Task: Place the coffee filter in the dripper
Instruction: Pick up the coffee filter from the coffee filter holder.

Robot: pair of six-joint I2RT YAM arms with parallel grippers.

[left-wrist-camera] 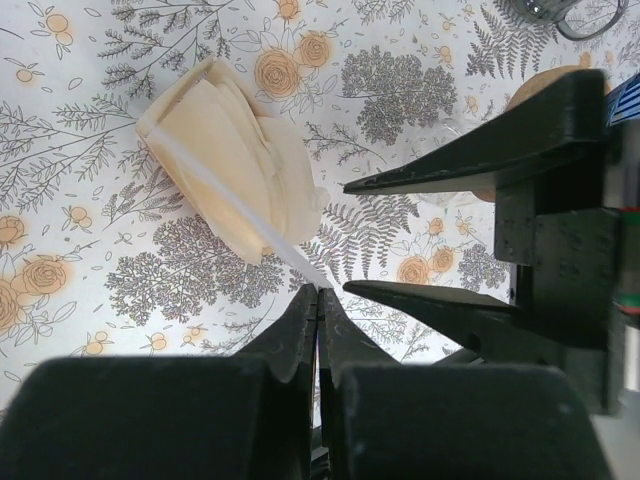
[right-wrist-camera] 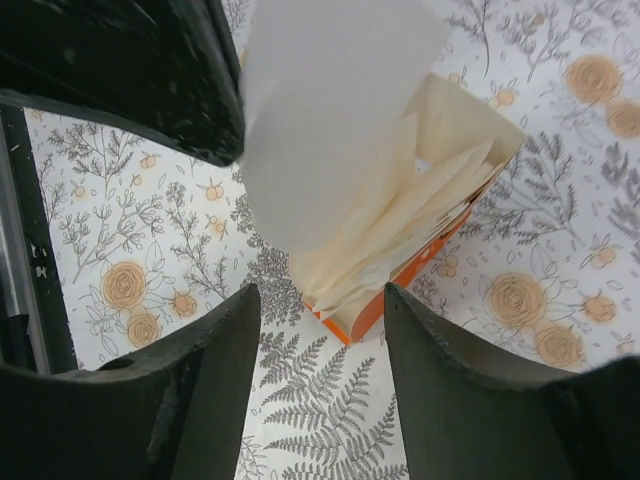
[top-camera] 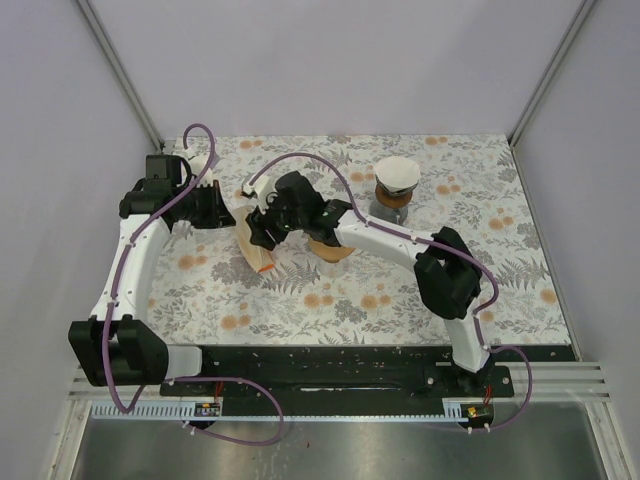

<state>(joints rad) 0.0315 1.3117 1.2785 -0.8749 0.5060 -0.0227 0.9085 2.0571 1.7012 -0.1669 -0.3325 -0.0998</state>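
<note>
Several cream filters point(right-wrist-camera: 405, 215) fan from their box point(right-wrist-camera: 385, 300); left tool point(left-wrist-camera: 318, 296) pinches a white filter point(right-wrist-camera: 320, 110), right tool point(right-wrist-camera: 320, 292) wide.

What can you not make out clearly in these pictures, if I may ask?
Top view: the orange cardboard box of cream filters is mostly hidden under the right gripper.
Right wrist view: the white paper filter is blurred and cut off by the top edge.
Left wrist view: a shiny object in the top right corner is cut off, unidentifiable.
</note>
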